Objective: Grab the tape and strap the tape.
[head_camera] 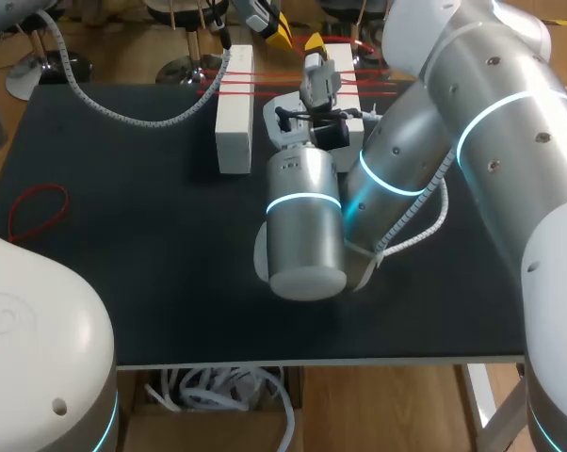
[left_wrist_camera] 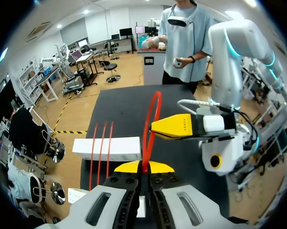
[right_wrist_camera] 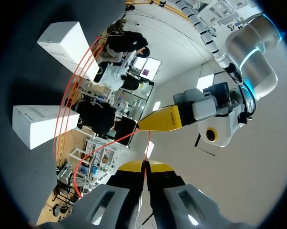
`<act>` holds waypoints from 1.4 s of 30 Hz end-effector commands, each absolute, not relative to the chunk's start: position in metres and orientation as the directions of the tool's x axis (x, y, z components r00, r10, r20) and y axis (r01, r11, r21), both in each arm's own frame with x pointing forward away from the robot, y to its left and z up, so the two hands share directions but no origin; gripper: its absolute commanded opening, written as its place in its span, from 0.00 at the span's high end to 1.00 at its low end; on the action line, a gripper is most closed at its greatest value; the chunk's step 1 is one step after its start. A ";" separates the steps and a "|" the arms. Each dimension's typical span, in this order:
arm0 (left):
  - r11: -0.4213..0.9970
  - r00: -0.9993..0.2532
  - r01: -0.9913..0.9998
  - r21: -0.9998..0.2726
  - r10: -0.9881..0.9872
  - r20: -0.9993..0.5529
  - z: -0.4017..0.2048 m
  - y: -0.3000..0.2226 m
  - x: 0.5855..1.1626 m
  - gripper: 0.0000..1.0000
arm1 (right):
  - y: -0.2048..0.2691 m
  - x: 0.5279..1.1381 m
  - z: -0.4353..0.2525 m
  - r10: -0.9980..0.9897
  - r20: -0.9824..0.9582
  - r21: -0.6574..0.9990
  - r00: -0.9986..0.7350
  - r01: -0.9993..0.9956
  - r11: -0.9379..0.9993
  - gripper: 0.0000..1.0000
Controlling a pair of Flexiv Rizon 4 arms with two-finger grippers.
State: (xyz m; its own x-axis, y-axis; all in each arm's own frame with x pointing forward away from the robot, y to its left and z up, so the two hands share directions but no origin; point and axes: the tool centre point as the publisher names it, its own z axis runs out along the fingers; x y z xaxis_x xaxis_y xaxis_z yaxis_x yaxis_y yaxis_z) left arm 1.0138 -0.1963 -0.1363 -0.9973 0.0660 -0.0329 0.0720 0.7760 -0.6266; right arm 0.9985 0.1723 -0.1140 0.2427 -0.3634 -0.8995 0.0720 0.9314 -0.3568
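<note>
Two grippers meet just past the far end of the left white block, over the gap between it and the right white block. Left gripper: fingertips clenched on the red band, which rises from them as a narrow upright loop. Right gripper: tips pressed together on what looks like the same band, a thin red line running out from between them toward the other gripper. Three more stretched bands span from the left white block across to the right one. A spare loop lies slack on the table, well to the left of the left white block. Judgement: the band is light, thin and elastic. It holds no shape of its own and will pull back harder as it is opened. A pinch on a single strand can slip, so grip deep between the pads, on opposite sides of the loop. Spread it wide enough to clear both block ends before lowering.
</note>
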 end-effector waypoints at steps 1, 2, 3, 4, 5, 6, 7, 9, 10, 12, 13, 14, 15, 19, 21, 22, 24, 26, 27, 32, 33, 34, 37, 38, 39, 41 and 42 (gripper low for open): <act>0.778 -0.997 0.071 -0.624 0.066 -0.031 -0.135 -0.197 1.014 1.00 | 0.180 1.000 -0.115 -0.367 -0.899 -0.358 0.240 0.081 0.930 1.00; 0.778 -0.997 0.071 -0.624 0.066 -0.031 -0.135 -0.197 1.014 1.00 | 0.180 1.000 -0.115 -0.368 -0.899 -0.359 0.239 0.082 0.930 1.00; 0.778 -0.997 0.071 -0.624 0.066 -0.031 -0.135 -0.197 1.014 1.00 | 0.181 1.001 -0.116 -0.369 -0.898 -0.359 0.239 0.084 0.930 1.00; 0.778 -0.997 0.071 -0.624 0.066 -0.031 -0.135 -0.197 1.014 1.00 | 0.182 1.001 -0.116 -0.369 -0.898 -0.359 0.239 0.086 0.929 1.00; 0.778 -0.997 0.071 -0.624 0.066 -0.031 -0.135 -0.197 1.014 1.00 | 0.183 1.002 -0.117 -0.372 -0.897 -0.361 0.238 0.089 0.928 1.00; 0.778 -0.997 0.071 -0.624 0.066 -0.031 -0.135 -0.197 1.014 1.00 | 0.184 1.002 -0.117 -0.373 -0.897 -0.361 0.239 0.091 0.928 1.00; 0.778 -0.997 0.071 -0.624 0.066 -0.031 -0.135 -0.197 1.014 1.00 | 0.184 1.003 -0.117 -0.375 -0.895 -0.363 0.241 0.094 0.927 1.00; 0.778 -0.997 0.071 -0.624 0.066 -0.031 -0.135 -0.197 1.014 1.00 | 0.183 1.005 -0.117 -0.381 -0.893 -0.368 0.239 0.099 0.925 1.00; 0.778 -0.997 0.071 -0.624 0.066 -0.031 -0.135 -0.197 1.014 1.00 | 0.183 1.006 -0.118 -0.385 -0.892 -0.371 0.239 0.102 0.923 1.00; 0.778 -0.997 0.071 -0.624 0.066 -0.031 -0.135 -0.197 1.014 1.00 | 0.183 1.008 -0.120 -0.391 -0.890 -0.377 0.235 0.105 0.920 1.00; 0.778 -0.997 0.071 -0.624 0.066 -0.031 -0.135 -0.197 1.014 1.00 | 0.184 1.008 -0.121 -0.392 -0.890 -0.378 0.234 0.105 0.920 1.00; 0.778 -0.997 0.071 -0.624 0.066 -0.031 -0.135 -0.197 1.014 1.00 | 0.185 1.007 -0.122 -0.394 -0.889 -0.380 0.233 0.106 0.919 1.00; 0.778 -0.997 0.071 -0.624 0.066 -0.031 -0.135 -0.197 1.014 1.00 | 0.186 1.007 -0.123 -0.397 -0.888 -0.382 0.231 0.106 0.918 1.00; 0.778 -0.997 0.071 -0.624 0.066 -0.031 -0.135 -0.197 1.014 1.00 | 0.191 1.003 -0.124 -0.394 -0.890 -0.381 0.228 0.102 0.919 1.00; 0.778 -0.997 0.071 -0.624 0.066 -0.031 -0.135 -0.197 1.014 1.00 | 0.194 1.002 -0.125 -0.393 -0.891 -0.380 0.227 0.100 0.920 1.00; 0.778 -0.997 0.071 -0.624 0.066 -0.031 -0.135 -0.197 1.014 1.00 | 0.195 1.001 -0.125 -0.393 -0.891 -0.380 0.227 0.099 0.920 1.00; 0.778 -0.997 0.071 -0.624 0.066 -0.031 -0.135 -0.197 1.014 1.00 | 0.198 1.001 -0.124 -0.389 -0.893 -0.377 0.225 0.099 0.921 1.00; 0.778 -0.997 0.071 -0.624 0.066 -0.031 -0.135 -0.197 1.014 1.00 | 0.199 1.001 -0.123 -0.382 -0.897 -0.369 0.221 0.099 0.924 1.00; 0.778 -0.997 0.071 -0.624 0.066 -0.031 -0.135 -0.197 1.014 1.00 | 0.200 1.001 -0.121 -0.379 -0.899 -0.366 0.219 0.099 0.925 1.00; 0.778 -0.997 0.071 -0.624 0.066 -0.031 -0.135 -0.197 1.014 1.00 | 0.202 1.002 -0.118 -0.368 -0.905 -0.354 0.216 0.101 0.930 1.00; 0.778 -0.997 0.071 -0.624 0.066 -0.031 -0.135 -0.197 1.014 1.00 | 0.202 1.002 -0.118 -0.367 -0.905 -0.353 0.216 0.102 0.930 1.00; 0.778 -0.997 0.071 -0.624 0.066 -0.031 -0.135 -0.197 1.014 1.00 | 0.202 1.002 -0.118 -0.366 -0.905 -0.352 0.217 0.100 0.930 1.00; 0.778 -0.997 0.071 -0.624 0.066 -0.031 -0.135 -0.197 1.014 1.00 | 0.200 0.999 -0.115 -0.353 -0.910 -0.343 0.218 0.082 0.936 1.00; 0.778 -0.997 0.071 -0.624 0.066 -0.031 -0.135 -0.197 1.014 1.00 | 0.198 0.997 -0.115 -0.350 -0.911 -0.342 0.219 0.075 0.937 1.00; 0.778 -0.997 0.071 -0.624 0.066 -0.031 -0.135 -0.197 1.014 1.00 | 0.197 0.995 -0.114 -0.349 -0.911 -0.342 0.219 0.072 0.937 1.00; 0.778 -0.997 0.071 -0.624 0.066 -0.031 -0.135 -0.197 1.014 1.00 | 0.194 0.993 -0.114 -0.339 -0.913 -0.334 0.228 0.059 0.941 1.00; 0.778 -0.997 0.071 -0.624 0.066 -0.031 -0.135 -0.197 1.014 1.00 | 0.193 0.991 -0.114 -0.340 -0.912 -0.336 0.228 0.058 0.940 1.00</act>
